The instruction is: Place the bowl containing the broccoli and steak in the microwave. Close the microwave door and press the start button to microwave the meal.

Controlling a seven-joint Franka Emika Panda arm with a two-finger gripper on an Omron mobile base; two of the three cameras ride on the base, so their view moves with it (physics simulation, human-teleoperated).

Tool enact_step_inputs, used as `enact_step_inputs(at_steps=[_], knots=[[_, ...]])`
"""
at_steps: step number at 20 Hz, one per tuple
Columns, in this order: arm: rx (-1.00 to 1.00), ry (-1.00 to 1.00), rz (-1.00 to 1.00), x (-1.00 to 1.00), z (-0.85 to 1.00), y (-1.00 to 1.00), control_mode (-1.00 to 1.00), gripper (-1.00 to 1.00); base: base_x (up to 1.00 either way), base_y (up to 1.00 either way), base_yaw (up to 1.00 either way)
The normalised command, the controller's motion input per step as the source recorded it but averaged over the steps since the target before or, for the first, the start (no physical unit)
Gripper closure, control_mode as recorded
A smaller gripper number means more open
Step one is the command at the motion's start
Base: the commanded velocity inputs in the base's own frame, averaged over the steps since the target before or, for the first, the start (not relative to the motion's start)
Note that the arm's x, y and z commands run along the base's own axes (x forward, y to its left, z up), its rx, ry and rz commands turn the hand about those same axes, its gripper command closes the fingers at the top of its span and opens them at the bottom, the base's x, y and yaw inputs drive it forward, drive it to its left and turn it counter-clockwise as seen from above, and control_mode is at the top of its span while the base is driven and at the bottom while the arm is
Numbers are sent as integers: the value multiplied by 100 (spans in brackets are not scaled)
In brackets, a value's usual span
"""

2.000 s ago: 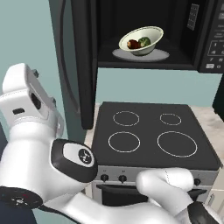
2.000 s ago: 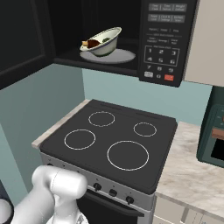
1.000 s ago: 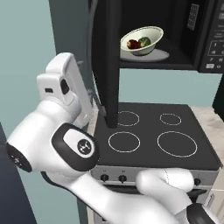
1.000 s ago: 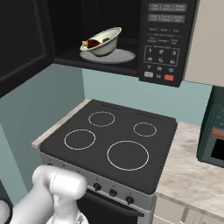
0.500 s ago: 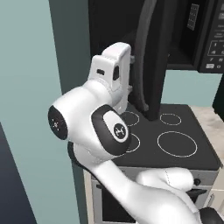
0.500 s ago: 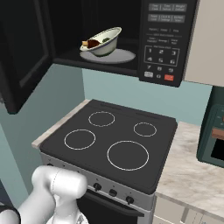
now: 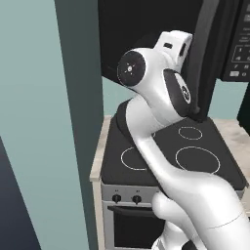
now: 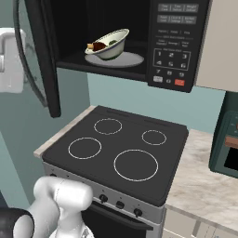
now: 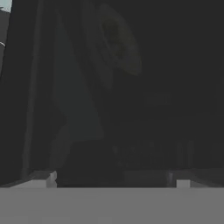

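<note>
The bowl (image 8: pixel 108 43) is sitting tilted on the pale turntable plate (image 8: pixel 132 59) inside the microwave (image 8: pixel 135 37), carrying the steak (image 8: pixel 98 46) and the broccoli (image 8: pixel 113 42). The microwave door (image 8: pixel 39 51) is standing partly open at the left, its edge facing the camera in the right base view. The white arm (image 7: pixel 156 93) is reaching up against the door. The jaws are apart. Below, the black stove (image 8: pixel 118 151) is lying beside the counter (image 8: pixel 200 181).
</note>
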Motion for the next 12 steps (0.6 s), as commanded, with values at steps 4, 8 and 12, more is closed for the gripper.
enact_step_inputs(at_steps=[4,8,12], knots=[[31,6,2,58,0,-100,-100,-100,0,0,0],[31,6,8,68,0,-100,-100,-100,0,0,0],[31,1,14,73,-3,-96,-100,-100,0,0,0]])
